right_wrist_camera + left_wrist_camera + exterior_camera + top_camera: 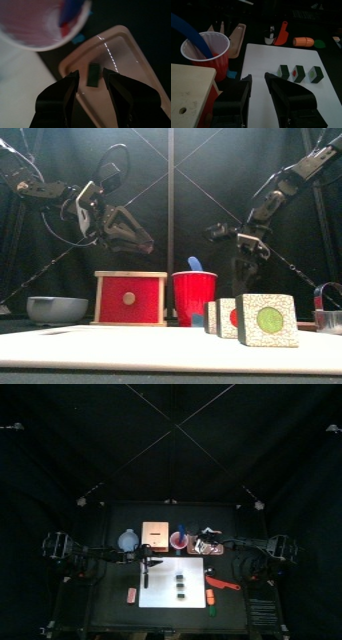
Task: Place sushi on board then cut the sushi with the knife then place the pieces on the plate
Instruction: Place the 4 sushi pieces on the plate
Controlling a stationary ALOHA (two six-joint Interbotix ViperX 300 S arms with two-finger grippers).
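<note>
1. Sushi on board: three sushi pieces [298, 73] stand in a row on the white board [264, 60], side by side and just apart. Each is a dark green block with a pale cut face. In the front view the nearest face shows a green oval filling and the one behind it a red one.
2. Sushi on plate: a fourth piece [94, 76], also dark green, sits on the pink tray [123, 52] behind the board, next to the red cup [194, 298].
3. Right hand [93, 73]: it is poised over the tray, jaws apart. The fourth piece shows in the gap between them, and no contact with either jaw is visible.
4. Left hand [258, 76]: it is raised above the bench [114, 609] in front of the wooden box [131, 298], at the back edge of the board. Its jaws are apart and hold nothing.
5. Knives: the blue knife [188, 31] stands tilted in the red cup. The red knife [281, 34] lies on the bench just off the right side of the board, with an orange toy [303, 41] near it.
6. Other items: a blue-grey bowl [56, 309] sits to the left of the wooden box, well apart from the sushi.
</note>
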